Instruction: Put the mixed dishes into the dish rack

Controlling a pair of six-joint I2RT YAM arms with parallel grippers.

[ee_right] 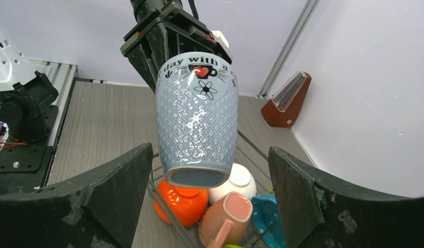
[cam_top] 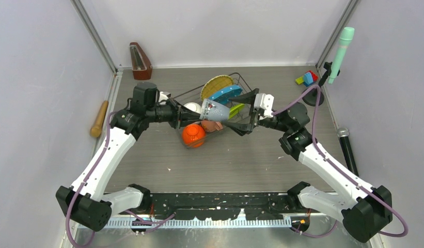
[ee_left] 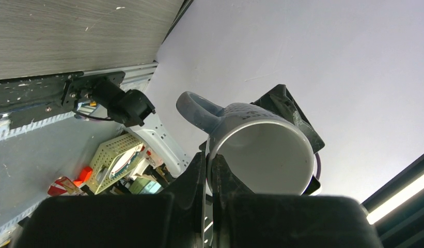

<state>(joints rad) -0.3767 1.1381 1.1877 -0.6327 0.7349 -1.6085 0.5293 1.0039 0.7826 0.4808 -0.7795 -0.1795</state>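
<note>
Counter (cam_top: 220, 160): grey wood grain, walled on three sides. Both arms are reached in over its middle.

Dish rack (cam_top: 244, 84): a dark wire basket set at an angle at mid-counter, under both grippers.

Left gripper (cam_top: 199, 116): clamped narrow on the rim of the grey-blue mug, one finger inside the mouth and one outside, as seen from the left wrist.

Right gripper (cam_top: 236, 114): spread wide. The base end of the grey-blue mug is seen between its fingers from the right wrist, with a gap on each side and no contact.

Plates: the yellow plate (cam_top: 216, 85) is stood on edge at the far end of the rack. The blue plate (cam_top: 225, 94) is just beside it. The green plate (cam_top: 236, 108) is largely hidden by the right gripper.

Bowls: the orange bowl (cam_top: 193, 135) is in the near left corner of the rack. The white bowl (cam_top: 192, 108) is next to it, partly covered by the left gripper.

Mugs: the grey-blue mug (cam_top: 216, 110) is held in the air over the rack, lying nearly level, mouth toward the left arm. The pink mug (cam_top: 212, 125) is lying on its side in the rack below it, near both bowls.

Metronome (cam_top: 140, 61): at the far left corner of the counter, well apart from the rack.

Toy blocks (cam_top: 307, 78): at the far right of the counter.
</note>
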